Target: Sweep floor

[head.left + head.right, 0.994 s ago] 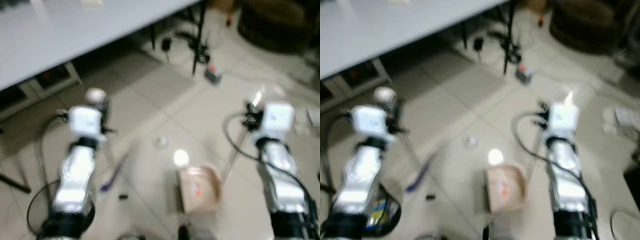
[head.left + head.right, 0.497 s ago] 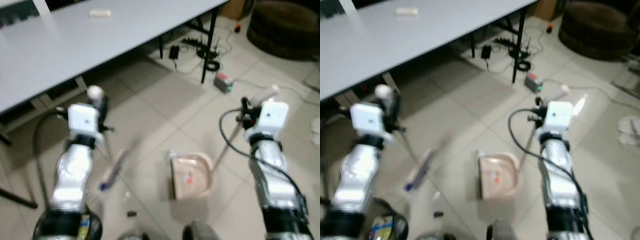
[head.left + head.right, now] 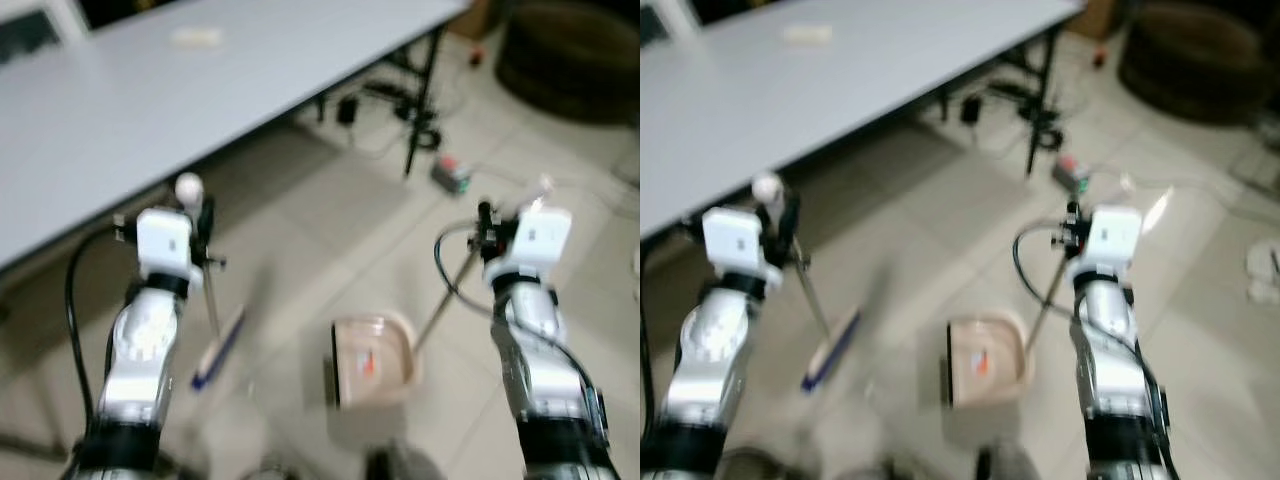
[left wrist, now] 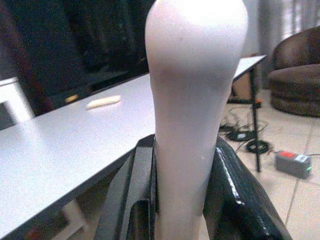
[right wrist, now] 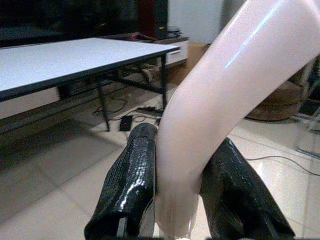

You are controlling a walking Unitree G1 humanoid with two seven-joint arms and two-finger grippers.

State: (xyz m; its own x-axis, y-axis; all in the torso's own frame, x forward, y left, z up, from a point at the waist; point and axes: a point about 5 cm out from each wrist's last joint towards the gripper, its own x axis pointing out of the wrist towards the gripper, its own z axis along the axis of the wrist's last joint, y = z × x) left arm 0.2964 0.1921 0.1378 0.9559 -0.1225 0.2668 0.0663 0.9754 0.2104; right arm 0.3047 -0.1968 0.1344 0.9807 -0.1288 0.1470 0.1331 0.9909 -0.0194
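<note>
Gripping a broom [image 3: 215,340] handle in its left gripper [image 4: 185,200] and a dustpan [image 3: 372,360] handle in its right gripper [image 5: 180,200], the robot stands on tiled floor [image 3: 300,230] beside a table [image 3: 150,100]; debris, apparently blurred out, must next be swept toward the pan.

Broom [image 3: 218,345] left on floor [image 3: 330,220], dustpan [image 3: 372,358] right of it, table [image 3: 150,110] behind.

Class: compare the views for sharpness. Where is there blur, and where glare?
Both eye views are blurred, smearing the broom and dustpan; right eye view shows glare on the tile; both wrist views are sharp up close, with highlights on the pale handles.
</note>
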